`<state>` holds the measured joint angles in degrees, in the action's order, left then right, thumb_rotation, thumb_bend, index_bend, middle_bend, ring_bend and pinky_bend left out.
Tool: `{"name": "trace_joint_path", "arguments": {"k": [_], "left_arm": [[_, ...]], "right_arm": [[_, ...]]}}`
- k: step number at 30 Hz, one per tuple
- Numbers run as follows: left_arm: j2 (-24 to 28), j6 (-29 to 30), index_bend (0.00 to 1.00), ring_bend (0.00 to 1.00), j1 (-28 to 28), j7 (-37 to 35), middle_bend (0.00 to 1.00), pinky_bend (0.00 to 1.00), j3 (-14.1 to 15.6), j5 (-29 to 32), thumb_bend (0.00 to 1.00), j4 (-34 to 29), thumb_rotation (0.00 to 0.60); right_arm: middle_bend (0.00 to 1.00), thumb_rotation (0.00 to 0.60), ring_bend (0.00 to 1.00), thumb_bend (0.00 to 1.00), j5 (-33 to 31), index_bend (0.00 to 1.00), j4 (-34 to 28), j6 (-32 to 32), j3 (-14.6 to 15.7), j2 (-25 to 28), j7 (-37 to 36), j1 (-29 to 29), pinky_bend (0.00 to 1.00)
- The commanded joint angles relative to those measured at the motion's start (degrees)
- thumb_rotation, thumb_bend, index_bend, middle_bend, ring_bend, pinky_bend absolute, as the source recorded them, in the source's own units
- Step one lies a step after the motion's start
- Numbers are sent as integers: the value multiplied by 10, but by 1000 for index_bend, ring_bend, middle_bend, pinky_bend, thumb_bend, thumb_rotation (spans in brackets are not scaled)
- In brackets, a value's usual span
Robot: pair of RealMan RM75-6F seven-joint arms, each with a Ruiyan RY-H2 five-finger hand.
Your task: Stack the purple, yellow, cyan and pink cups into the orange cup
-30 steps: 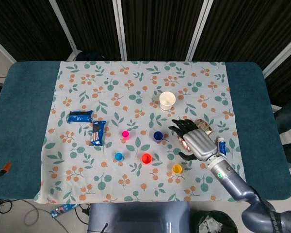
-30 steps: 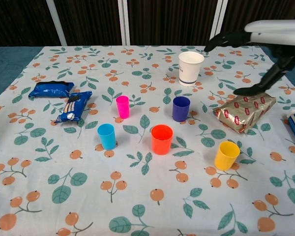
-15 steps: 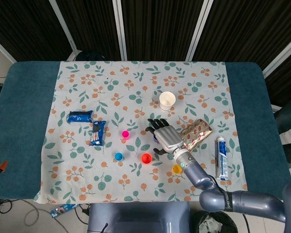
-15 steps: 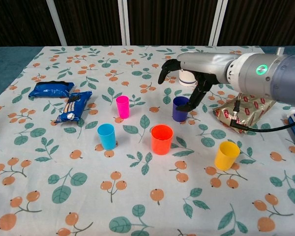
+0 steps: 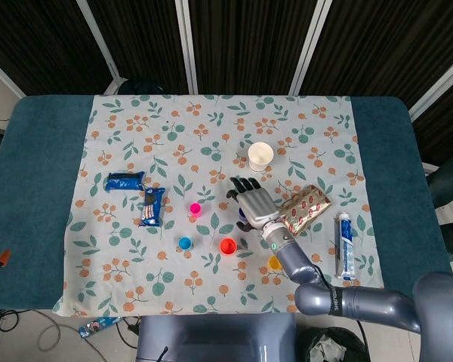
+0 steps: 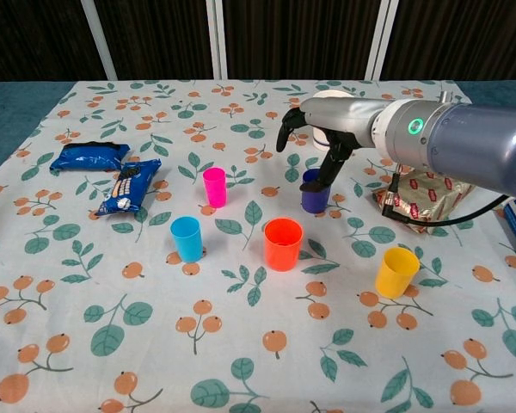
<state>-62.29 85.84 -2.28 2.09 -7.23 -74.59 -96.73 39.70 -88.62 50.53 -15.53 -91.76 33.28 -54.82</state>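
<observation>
Above the purple cup (image 6: pixel 314 194), right hand (image 6: pixel 320 129) spread, white paper cup (image 6: pixel 333 93) lettering apparently unreadable

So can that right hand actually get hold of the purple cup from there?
Probably yes. The right hand is right above the purple cup, one finger reaching down in front of its rim, and nothing stands between them.

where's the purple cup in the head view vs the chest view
Head view: the purple cup is just right of centre, mostly hidden under the right hand, only a sliver showing.
Chest view: it stands right of centre, behind the orange cup, with the hand's fingers reaching down at its rim.
Shared landmark: the white paper cup, which lies just beyond the purple cup in both views.
</observation>
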Motion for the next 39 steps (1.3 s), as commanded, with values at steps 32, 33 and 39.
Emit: {"name": "trace_joint_path", "arguments": {"k": [32,33,39], "left_arm": [[1,-9,0,0,-4,19,0,0,1,12,179,-12,600],[1,-10,0,0,-4,20,0,0,1,12,179,-12,600],[1,-9,0,0,-4,22,0,0,1,12,179,-15,600]], "right_arm": [[0,600,40,357,-9,391,63,-9,35,-10,-20,-10,97],[0,600,40,357,-9,395,63,-9,35,-10,-20,-10,98],[0,600,43,356,-9,428,65,-8,35,-10,-23,-12,110]]}}
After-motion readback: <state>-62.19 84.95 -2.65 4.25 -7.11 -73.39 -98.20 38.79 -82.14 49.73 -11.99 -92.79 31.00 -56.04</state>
